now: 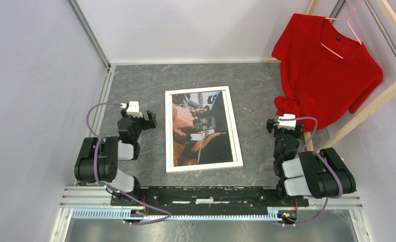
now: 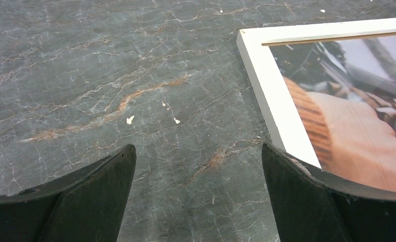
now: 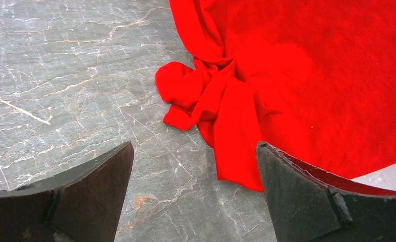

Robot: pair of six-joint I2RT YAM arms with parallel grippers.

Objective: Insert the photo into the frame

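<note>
The white frame [image 1: 169,131] lies flat in the middle of the grey marble table. The photo [image 1: 201,128], in dark, orange-red and white tones, lies inside its rails. The left wrist view shows one frame corner [image 2: 266,65] with the photo [image 2: 352,126] within it. My left gripper [image 1: 146,120] sits just left of the frame, open and empty, over bare table [image 2: 195,151]. My right gripper [image 1: 274,126] sits to the right of the frame, open and empty [image 3: 195,151], close to the hem of a red shirt.
A red shirt [image 1: 327,65] hangs on a pink hanger from a bare-wood clothes rack [image 1: 372,106] at the back right; its bunched hem [image 3: 211,96] rests on the table. White walls close the left, back and right sides.
</note>
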